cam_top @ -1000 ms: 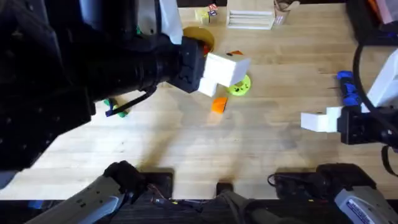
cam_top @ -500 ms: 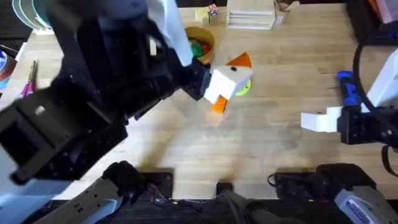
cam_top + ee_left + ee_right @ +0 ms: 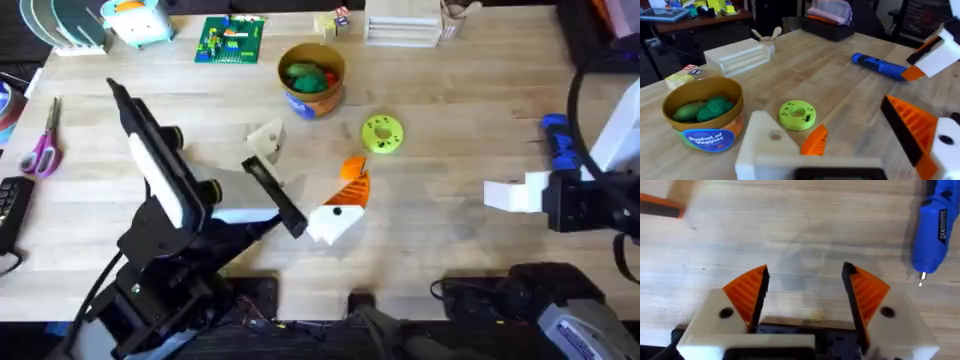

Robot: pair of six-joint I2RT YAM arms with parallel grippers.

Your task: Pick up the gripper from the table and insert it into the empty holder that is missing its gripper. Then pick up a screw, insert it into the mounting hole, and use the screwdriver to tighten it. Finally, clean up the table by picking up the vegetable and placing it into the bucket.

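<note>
While the left gripper (image 3: 340,205) is hovering open right beside the orange wedge (image 3: 352,166), pickup is pending; next, closing on it. Right gripper (image 3: 805,292) is waiting open.

The overhead camera looks down and forward from above the arm bases, taking in the whole table (image 3: 430,215). The left wrist camera sits low and close to the wood, facing across toward the bucket (image 3: 704,118), the green disc (image 3: 797,114) and the screwdriver (image 3: 879,66). The right wrist camera points nearly straight down, near the surface. All three views share the screwdriver (image 3: 934,224); the overhead also shares the bucket (image 3: 312,78) and disc (image 3: 382,134).
</note>
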